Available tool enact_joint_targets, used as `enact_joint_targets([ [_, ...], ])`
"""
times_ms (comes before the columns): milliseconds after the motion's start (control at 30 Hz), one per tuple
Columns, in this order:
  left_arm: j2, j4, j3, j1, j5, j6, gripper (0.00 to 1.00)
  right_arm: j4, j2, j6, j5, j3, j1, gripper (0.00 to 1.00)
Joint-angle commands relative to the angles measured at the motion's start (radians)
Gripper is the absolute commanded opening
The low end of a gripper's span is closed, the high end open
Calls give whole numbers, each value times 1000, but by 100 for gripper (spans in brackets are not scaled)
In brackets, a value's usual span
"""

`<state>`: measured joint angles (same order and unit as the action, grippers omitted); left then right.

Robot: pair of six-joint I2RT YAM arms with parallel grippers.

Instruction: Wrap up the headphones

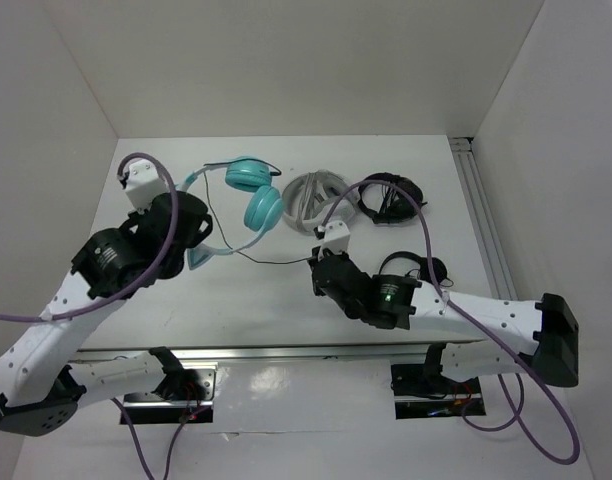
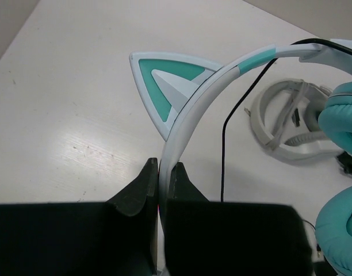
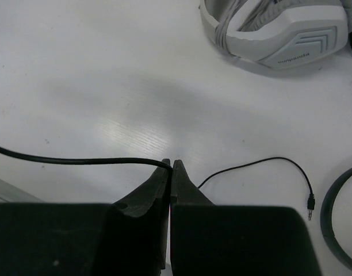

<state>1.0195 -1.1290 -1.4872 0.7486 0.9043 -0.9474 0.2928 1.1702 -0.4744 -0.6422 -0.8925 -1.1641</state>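
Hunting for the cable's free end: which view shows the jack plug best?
Right wrist: the jack plug lies in plain sight near the right pincer. Top and left wrist views show only cable, no plug.

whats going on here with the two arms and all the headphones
The left fingers are shut on the headband of the teal headphones, just below a cat ear. The right fingers are pinched on their black cable, and the plug lies loose on the table. The cable hangs in a curve above the table, not yet wrapped. Grey-white headphones and black headphones lie behind, untouched.
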Motion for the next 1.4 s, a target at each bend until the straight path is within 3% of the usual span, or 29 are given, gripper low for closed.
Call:
enact_joint_targets([
  [0, 27, 117, -15, -18, 157, -63, 0, 6, -7, -46, -138, -62, -69, 0],
  [300, 145, 107, 97, -86, 180, -11, 0, 124, 20, -34, -284, -219, -207, 0],
  [400, 238, 2, 58, -107, 168, -89, 0, 124, 20, -6, -284, -275, -207, 0],
  [500, 278, -17, 33, -66, 137, -50, 0, 134, 40, 61, -330, -319, -207, 0],
  [667, 231, 190, 143, -11, -16, 265, 0, 94, 40, 187, -375, -347, -180, 0],
  [833, 212, 190, 225, 9, -83, 335, 0, 82, 40, 241, -311, -388, -115, 0],
  [1167, 142, 245, 354, 237, -252, 469, 0, 51, 80, 350, -257, -388, 9, 0],
  [1367, 133, 137, 332, 310, -300, 406, 0, -16, 69, 443, -257, -356, 63, 0],
])
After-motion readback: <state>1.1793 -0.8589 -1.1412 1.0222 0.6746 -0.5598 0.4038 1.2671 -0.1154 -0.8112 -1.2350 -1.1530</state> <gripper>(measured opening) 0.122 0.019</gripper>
